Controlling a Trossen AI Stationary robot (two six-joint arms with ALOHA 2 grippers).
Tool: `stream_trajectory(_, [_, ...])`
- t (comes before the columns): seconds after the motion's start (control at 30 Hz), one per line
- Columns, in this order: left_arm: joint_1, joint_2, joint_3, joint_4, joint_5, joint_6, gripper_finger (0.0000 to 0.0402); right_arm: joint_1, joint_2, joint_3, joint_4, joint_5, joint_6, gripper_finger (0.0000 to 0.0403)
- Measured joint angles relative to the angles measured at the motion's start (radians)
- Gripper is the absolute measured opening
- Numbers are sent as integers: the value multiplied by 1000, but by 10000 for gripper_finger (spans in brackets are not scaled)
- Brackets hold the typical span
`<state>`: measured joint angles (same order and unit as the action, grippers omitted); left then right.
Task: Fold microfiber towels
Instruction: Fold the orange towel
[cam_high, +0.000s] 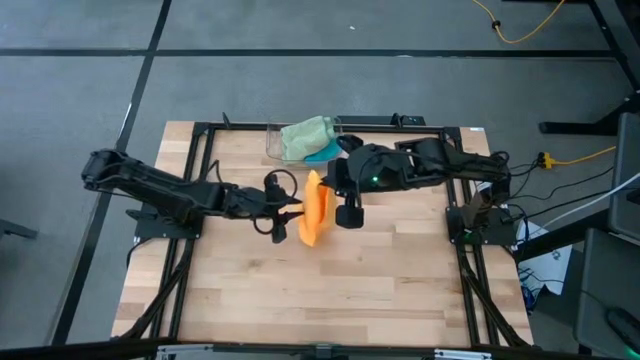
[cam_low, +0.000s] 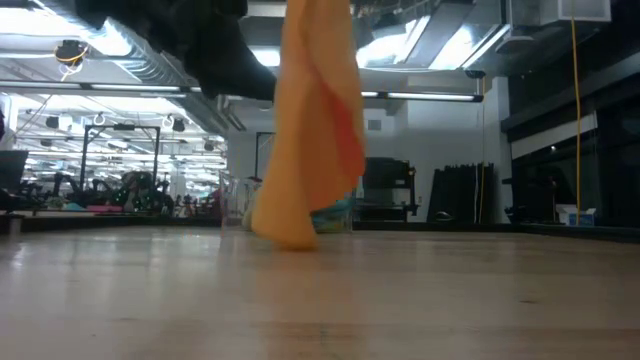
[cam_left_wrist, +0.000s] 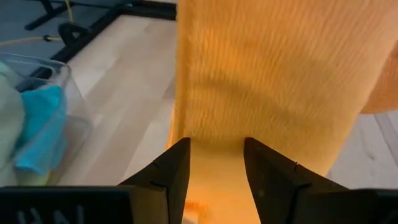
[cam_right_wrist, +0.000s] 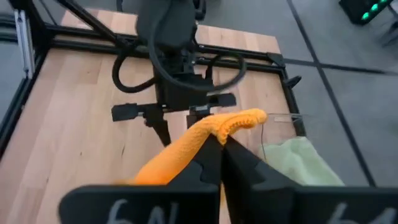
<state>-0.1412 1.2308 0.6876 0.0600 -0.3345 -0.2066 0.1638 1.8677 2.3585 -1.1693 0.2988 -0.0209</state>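
One orange towel (cam_high: 314, 210) hung in the air over the middle of the table (cam_high: 380, 290), pinched at its top edge and draping down until its lowest corner brushed or nearly brushed the wood, as the low view showed. The right gripper (cam_right_wrist: 219, 138) had its fingers pressed together on that upper edge, the cloth bunching out of them in a small crest. The left gripper (cam_left_wrist: 215, 163) faced the hanging sheet from the other side with its fingers parted; the towel's surface filled the gap between them, but whether they were actually touching the fabric could not be told. Behind the towel, at the far edge of the table, the clear bin (cam_high: 275, 140) held the pale sage towel (cam_high: 306, 137) with the teal towel (cam_high: 325, 153) tucked beside it.

By my reading, the step in hand was spreading the orange towel out ahead of a fold. The next move would call for the left fingers to close on a free edge or corner, so both arms could stretch the cloth flat and lay it down.
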Motion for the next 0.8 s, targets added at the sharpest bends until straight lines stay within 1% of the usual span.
stream_trajectory(0.13, [16, 44, 0, 1, 35, -1, 142, 18, -27, -5, 18, 22, -37, 5])
stream_trajectory(0.4, [63, 127, 0, 8, 40, -2, 142, 58, -56, -2, 9, 67, -40, 5])
stream_trajectory(0.5, [79, 151, 0, 22, 80, -4, 142, 76, -63, -1, -7, 68, -40, 5])
stream_trajectory(0.6, [88, 180, 1, 80, 134, -22, 142, 88, -63, -2, -20, 76, -38, 5])
stream_trajectory(0.73, [91, 229, 1, 150, 181, -64, 142, 96, -63, -2, -20, 137, -38, 5])
stream_trajectory(0.8, [91, 255, 1, 171, 201, -90, 142, 96, -63, -2, -21, 146, -37, 5])
